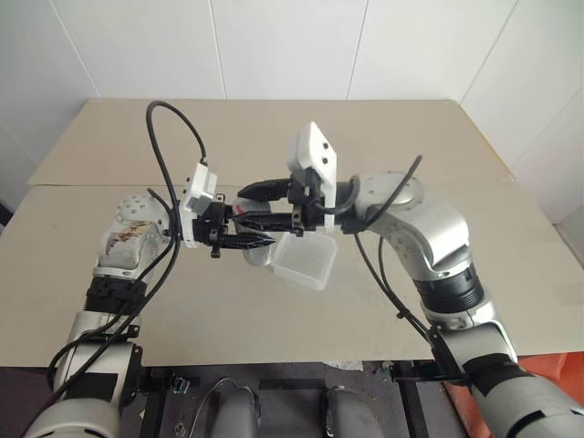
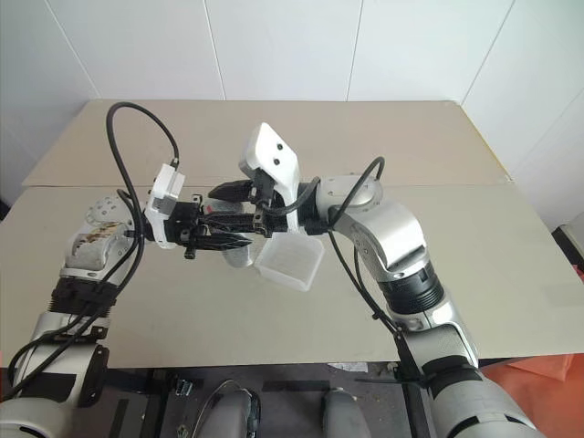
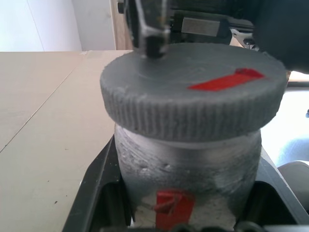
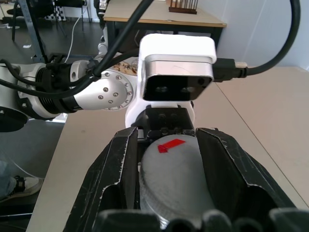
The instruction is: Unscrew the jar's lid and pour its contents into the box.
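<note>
The two arms meet in mid-air above the beige surface [image 1: 383, 319], their tips pointing at each other. The left end effector [image 1: 245, 239] is clamped on the body of the jar [image 3: 188, 169], which stands between its black fingers [image 3: 94, 186] with the red and white label facing the wrist. The jar is lifted clear of the surface. The lid [image 3: 190, 94] is on top of the jar, a grey ribbed cap with a red stripe across its flat face. The right end effector [image 4: 170, 174] comes in from the opposite side, and its two black fingers [image 4: 113, 179] are pressed against the rim of the lid, one on each side, pinching it. The box [image 1: 303, 261] sits on the surface just below and slightly to the right of the joined end effectors, close under the right one, translucent white. Whether anything lies in it cannot be told. The jar's contents are hidden under the lid.
</note>
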You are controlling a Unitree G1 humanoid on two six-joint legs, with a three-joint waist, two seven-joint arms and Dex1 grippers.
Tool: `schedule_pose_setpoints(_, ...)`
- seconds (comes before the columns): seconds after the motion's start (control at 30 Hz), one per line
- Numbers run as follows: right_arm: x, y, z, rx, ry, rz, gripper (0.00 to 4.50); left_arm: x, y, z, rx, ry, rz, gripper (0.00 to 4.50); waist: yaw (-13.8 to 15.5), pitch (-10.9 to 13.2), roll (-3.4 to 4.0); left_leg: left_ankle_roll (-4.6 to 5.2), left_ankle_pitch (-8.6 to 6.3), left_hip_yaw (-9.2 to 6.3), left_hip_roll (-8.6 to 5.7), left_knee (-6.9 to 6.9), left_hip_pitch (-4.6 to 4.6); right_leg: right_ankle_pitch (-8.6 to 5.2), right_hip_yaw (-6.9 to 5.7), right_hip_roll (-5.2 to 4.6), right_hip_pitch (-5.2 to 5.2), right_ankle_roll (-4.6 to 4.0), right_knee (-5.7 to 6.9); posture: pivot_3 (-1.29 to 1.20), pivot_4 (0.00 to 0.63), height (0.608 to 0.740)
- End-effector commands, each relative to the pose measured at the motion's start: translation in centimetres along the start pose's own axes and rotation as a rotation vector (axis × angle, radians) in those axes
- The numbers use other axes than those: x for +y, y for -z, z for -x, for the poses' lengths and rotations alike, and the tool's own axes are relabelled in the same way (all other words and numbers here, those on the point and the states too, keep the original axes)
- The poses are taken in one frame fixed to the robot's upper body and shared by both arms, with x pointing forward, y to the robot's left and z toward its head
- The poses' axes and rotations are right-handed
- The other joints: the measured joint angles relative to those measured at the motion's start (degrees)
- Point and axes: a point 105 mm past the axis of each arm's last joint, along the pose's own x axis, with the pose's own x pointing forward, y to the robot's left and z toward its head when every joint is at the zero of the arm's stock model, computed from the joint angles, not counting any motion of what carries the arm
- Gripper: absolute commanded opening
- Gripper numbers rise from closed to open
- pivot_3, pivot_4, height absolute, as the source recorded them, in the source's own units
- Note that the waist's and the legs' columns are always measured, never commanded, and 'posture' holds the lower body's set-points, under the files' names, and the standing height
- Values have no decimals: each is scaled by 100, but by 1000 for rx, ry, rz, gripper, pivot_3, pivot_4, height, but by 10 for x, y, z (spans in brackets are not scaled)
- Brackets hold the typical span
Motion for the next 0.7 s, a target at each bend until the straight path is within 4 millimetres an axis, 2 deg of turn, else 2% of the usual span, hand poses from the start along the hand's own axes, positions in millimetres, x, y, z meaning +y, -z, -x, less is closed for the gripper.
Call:
schedule_pose_setpoints(0.03,6,-2,-5,4,-24,21,2306,3,-20,0,-35,-3,-86,1984,1,0,0,0,0,0,0,0,0,0,0,0,0,0,0,0,150,740)
schedule_pose_setpoints(0.37,3,-5,-7,-11,5,33,2306,3,-18,1,-30,-5,-79,1984,0,0,0,0,0,0,0,0,0,0,0,0,0,0,1,0,150,740)
schedule_pose_setpoints(0.47,2,-8,-7,-21,21,33,2892,3,-17,1,-29,-6,-76,1984,0,0,0,0,0,0,0,0,0,0,0,0,0,0,1,0,150,740)
schedule_pose_setpoints(0.6,2,-15,-5,-46,30,30,4307,3,-17,2,-26,-7,-76,1984,0,0,0,0,0,0,0,0,0,0,0,0,0,0,1,0,150,740)
schedule_pose_setpoints(0.63,2,-17,-4,-53,31,29,4478,3,-17,2,-25,-8,-76,1984,0,0,0,0,0,0,0,0,0,0,0,0,0,0,1,0,150,740)
schedule_pose_setpoints(0.7,2,-22,-1,-65,35,36,4478,4,-17,2,-25,-9,-77,1984,1,0,0,0,0,0,0,0,0,0,0,0,0,0,1,0,150,740)
